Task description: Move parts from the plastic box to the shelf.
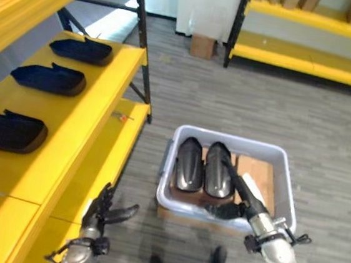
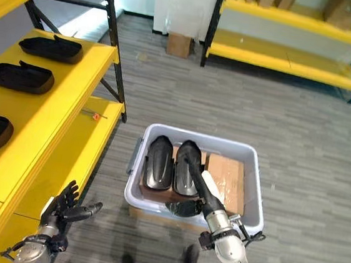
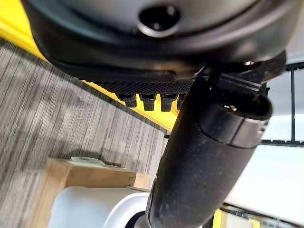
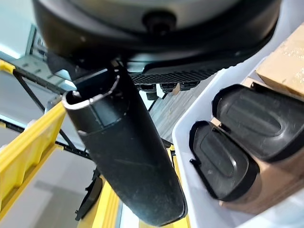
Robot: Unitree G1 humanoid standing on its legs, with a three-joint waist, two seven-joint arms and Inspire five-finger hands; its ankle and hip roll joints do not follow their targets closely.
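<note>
A grey plastic box (image 1: 286, 181) sits on a cardboard box to the right of the yellow shelf (image 1: 69, 126). Two black parts (image 1: 204, 166) lie side by side in its left half, on top of a brown cardboard piece (image 1: 260, 178) that covers the box bottom.

The right hand (image 2: 186, 207) reaches over the near wall of the box and moves open above the right-hand part. In its wrist view the thumb stands straight out with the fingers (image 4: 161, 88) in a row beside it, and they close on nothing.

The left hand (image 2: 67, 208) hovers low on the left, just beside the near edge of the shelf, fingers spread and relaxed, holding nothing.

Three more black parts (image 1: 49, 77) rest in a row on the middle level of the shelf, well apart from the box. A second yellow rack (image 1: 311, 39) stands at the far right.
</note>
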